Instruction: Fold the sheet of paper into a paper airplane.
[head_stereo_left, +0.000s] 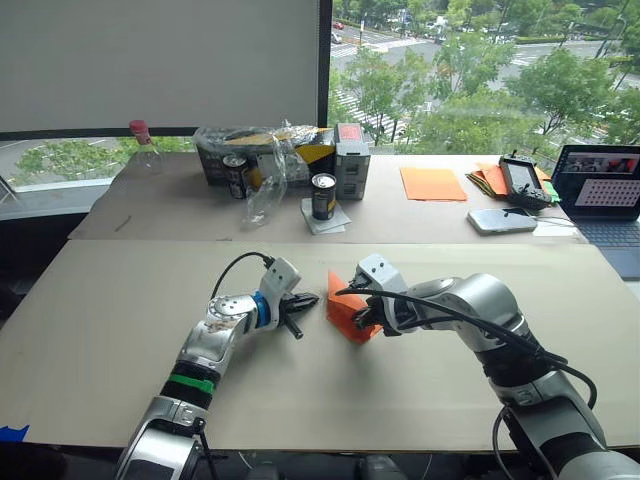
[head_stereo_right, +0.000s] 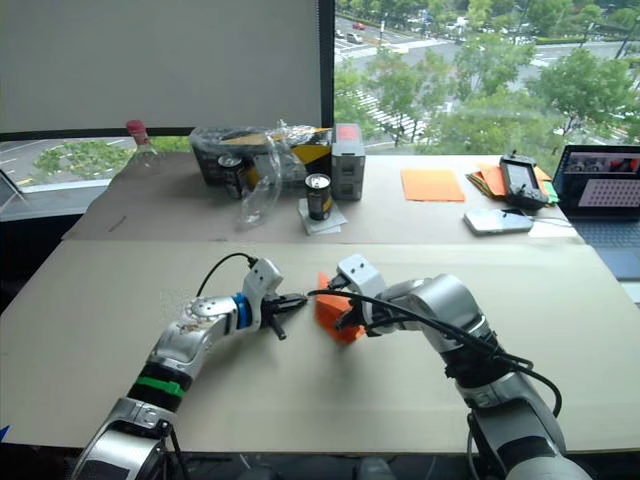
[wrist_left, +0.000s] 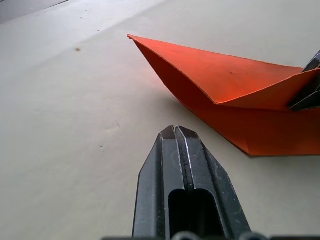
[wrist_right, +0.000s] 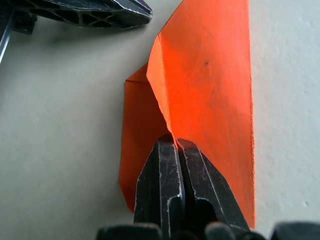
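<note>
The sheet of paper (head_stereo_left: 343, 303) lies on the tan table (head_stereo_left: 120, 330) folded into a small bright orange wedge with a sharp tip, the paper airplane (wrist_left: 235, 85). One flap of it stands up off the table. My right gripper (head_stereo_left: 362, 318) is shut on the airplane's upper fold (wrist_right: 210, 75), on its right side. My left gripper (head_stereo_left: 312, 298) is shut on nothing. It points at the airplane from the left, a short gap away, and its tip (wrist_left: 175, 131) hovers just above the table.
On the far table stand two cans (head_stereo_left: 323, 196), a box with a plastic bag (head_stereo_left: 265, 155) and a bottle (head_stereo_left: 141, 140). At the back right are a paler orange sheet (head_stereo_left: 433, 183), stacked coloured papers (head_stereo_left: 490, 178), a phone (head_stereo_left: 500, 220) and a laptop (head_stereo_left: 600, 185).
</note>
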